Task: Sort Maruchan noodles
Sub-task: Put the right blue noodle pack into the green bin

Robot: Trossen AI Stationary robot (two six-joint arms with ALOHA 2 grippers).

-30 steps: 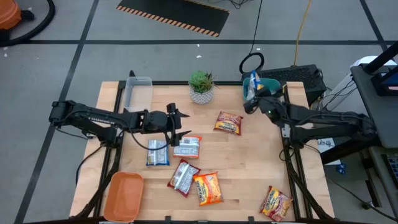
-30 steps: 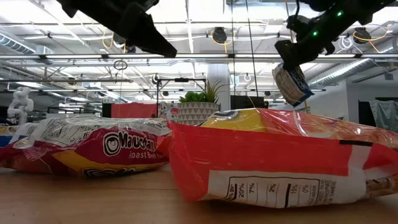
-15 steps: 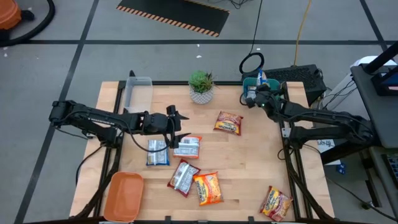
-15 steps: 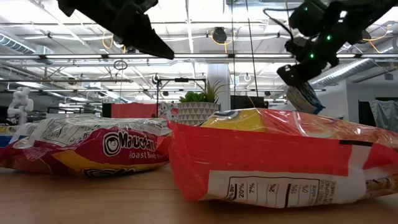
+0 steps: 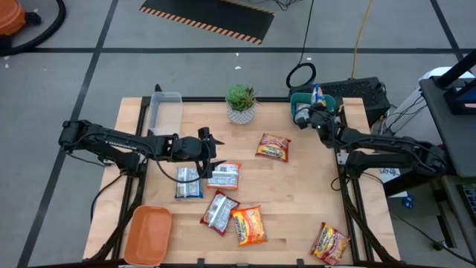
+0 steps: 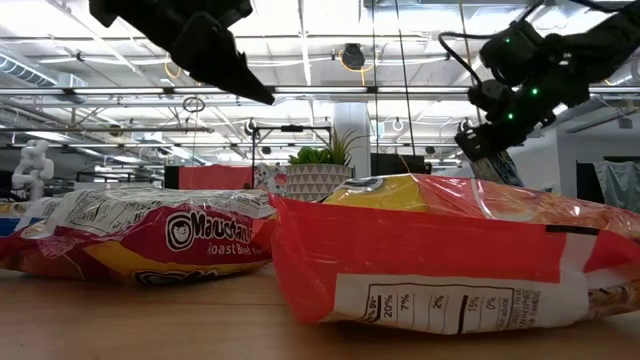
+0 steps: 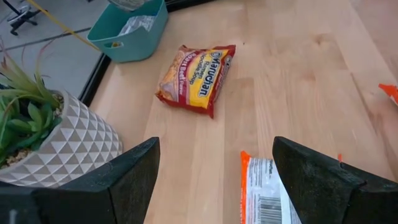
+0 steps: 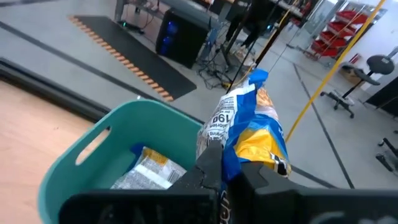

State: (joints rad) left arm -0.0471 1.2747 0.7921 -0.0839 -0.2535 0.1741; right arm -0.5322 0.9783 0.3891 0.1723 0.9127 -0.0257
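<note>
High view: right gripper (image 5: 307, 112) sits over the teal tray (image 5: 299, 100) at the table's far right corner, fingers clamped tight on a blue-white noodle packet (image 5: 317, 94) that stands upright above the tray. Right wrist view confirms the pinch on the packet's lower edge, with another blue-white packet (image 8: 148, 170) already lying inside the tray. Left gripper (image 5: 214, 151) hovers well to the tray's left, near mid-table, fingers spread wide and holding nothing, directly above a white-orange packet (image 5: 224, 176); a blue-white packet (image 5: 188, 182) lies just beside that one, farther from the tray. An orange-yellow packet (image 5: 273, 146) rests between the tray and the left gripper. A red-silver packet (image 5: 219, 212) and an orange packet (image 5: 249, 225) lie touching toward the near edge, and one more orange-yellow packet (image 5: 329, 242) sits at the near right corner, well apart from the tray.
</note>
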